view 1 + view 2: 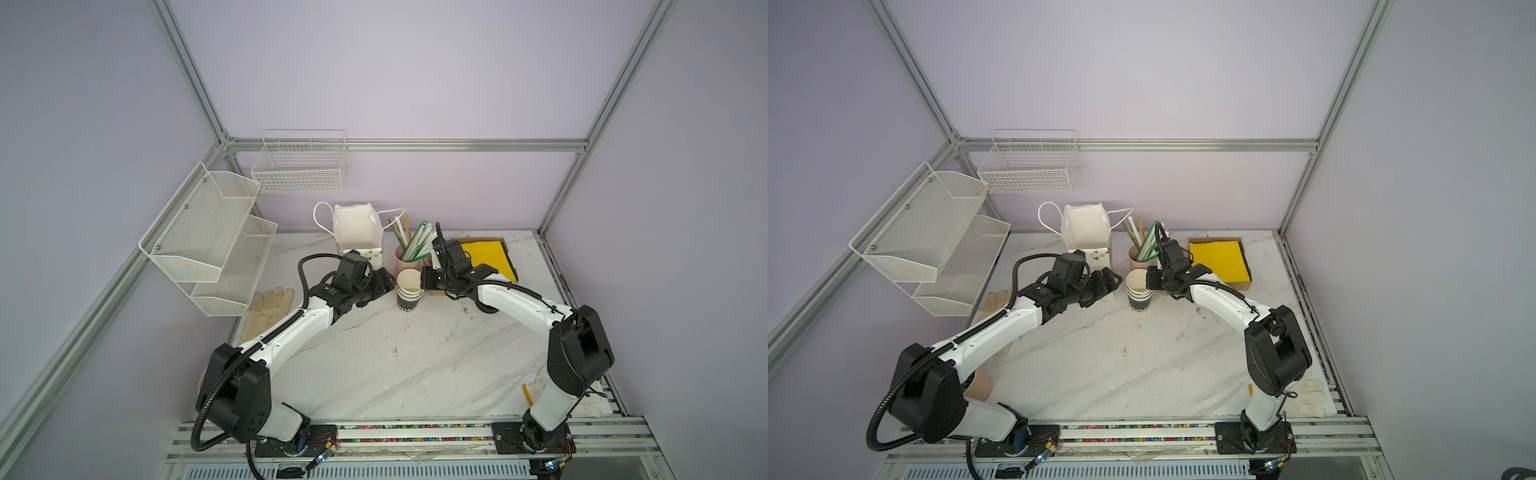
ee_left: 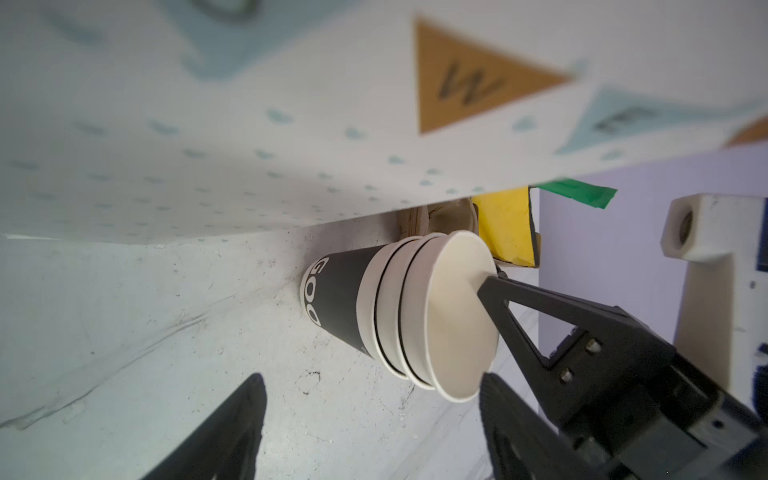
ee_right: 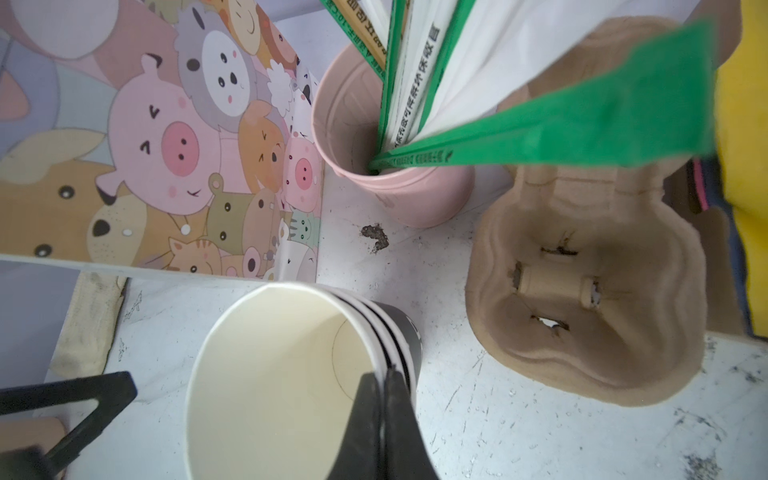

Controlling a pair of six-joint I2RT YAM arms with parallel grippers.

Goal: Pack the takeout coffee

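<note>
While the top cup is pinched: right gripper (image 3: 384, 376) is clamped on the rim of the takeout coffee cup (image 3: 270, 374), one finger inside and one outside; the cup sits nested atop the cup stack (image 2: 336, 303) mid-table.
Left gripper (image 2: 370, 380): jaws wide, just beside the stack's lower wall, touching nothing that shows.
Step in hand: likely freeing one cup from the nest.
Doing it well: the left jaws should probably close on the black lower cups first. The right should then lift straight along the stack's axis, since a tilted pull could drag the next cup or crease the rim.
Landing spot: pulp cup carrier (image 3: 582, 291) lies just beside the stack, its well empty; pink straw cup (image 3: 415, 195) and cartoon-print paper bag (image 1: 355, 226) stand behind.
Surface: scuffed white marble table (image 1: 395, 374); beige glove (image 1: 270, 307) at its left edge, yellow-lined box (image 1: 486, 253) far right.
Room: lilac walls (image 1: 415, 83), aluminium frame (image 1: 407, 144), mesh shelf (image 1: 208, 224) and wire basket (image 1: 299, 166) mounted beyond.
</note>
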